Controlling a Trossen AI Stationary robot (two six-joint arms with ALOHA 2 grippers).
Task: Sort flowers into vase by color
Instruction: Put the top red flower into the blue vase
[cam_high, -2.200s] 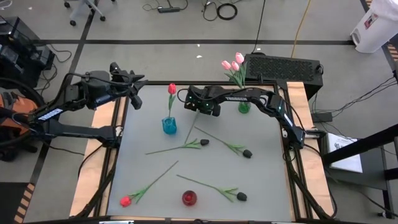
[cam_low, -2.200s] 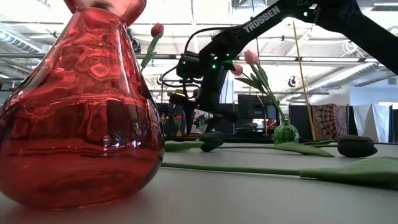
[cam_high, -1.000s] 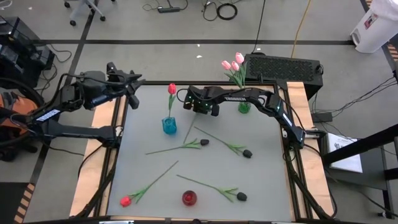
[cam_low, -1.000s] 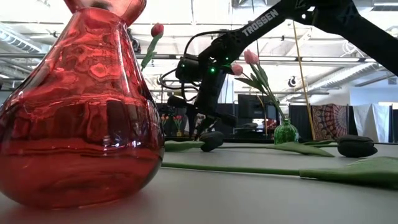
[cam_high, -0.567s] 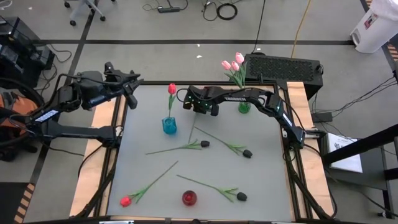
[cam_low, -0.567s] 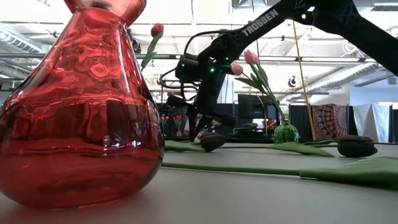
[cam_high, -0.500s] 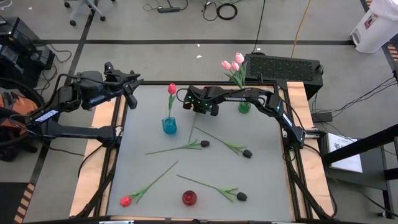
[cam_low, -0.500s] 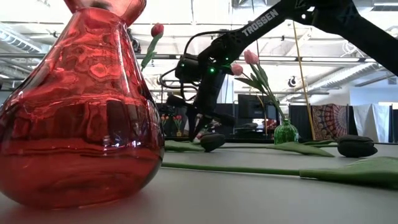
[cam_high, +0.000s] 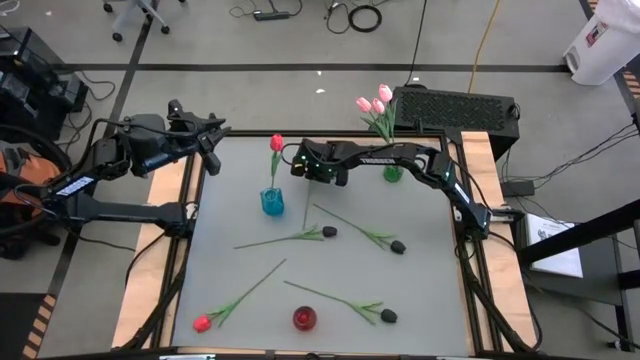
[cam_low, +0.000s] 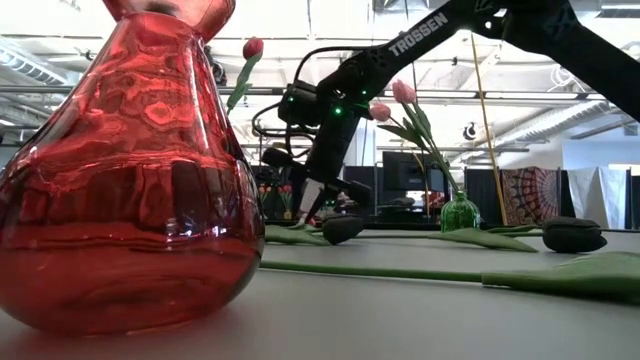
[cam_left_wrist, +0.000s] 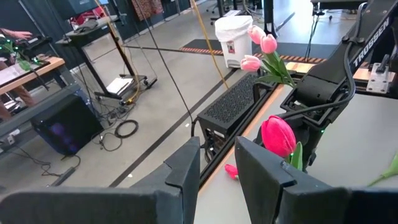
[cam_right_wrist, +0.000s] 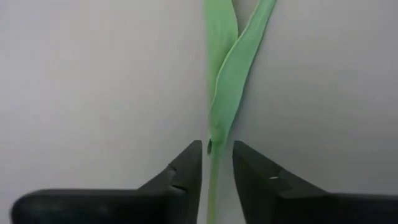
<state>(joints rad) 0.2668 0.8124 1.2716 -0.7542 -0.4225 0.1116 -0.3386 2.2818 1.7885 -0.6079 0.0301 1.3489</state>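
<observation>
Small blue glass vase (cam_high: 271, 203) at the table's back holds one red tulip (cam_high: 276, 143), upright. Green glass vase (cam_high: 392, 172) carries three pink tulips (cam_high: 373, 103). Round red glass vase (cam_high: 304, 318) up front looks empty, though its mouth is hard to read. Right gripper (cam_right_wrist: 214, 163) is down beside the blue vase, fingers narrowly parted around a green tulip stem (cam_right_wrist: 219, 99), seemingly the fallen red-headed flower. Left gripper (cam_left_wrist: 214, 165) waits at the table's left edge, slightly parted. Three black tulips (cam_high: 397, 246) and a loose red tulip (cam_high: 203, 323) lie flat.
</observation>
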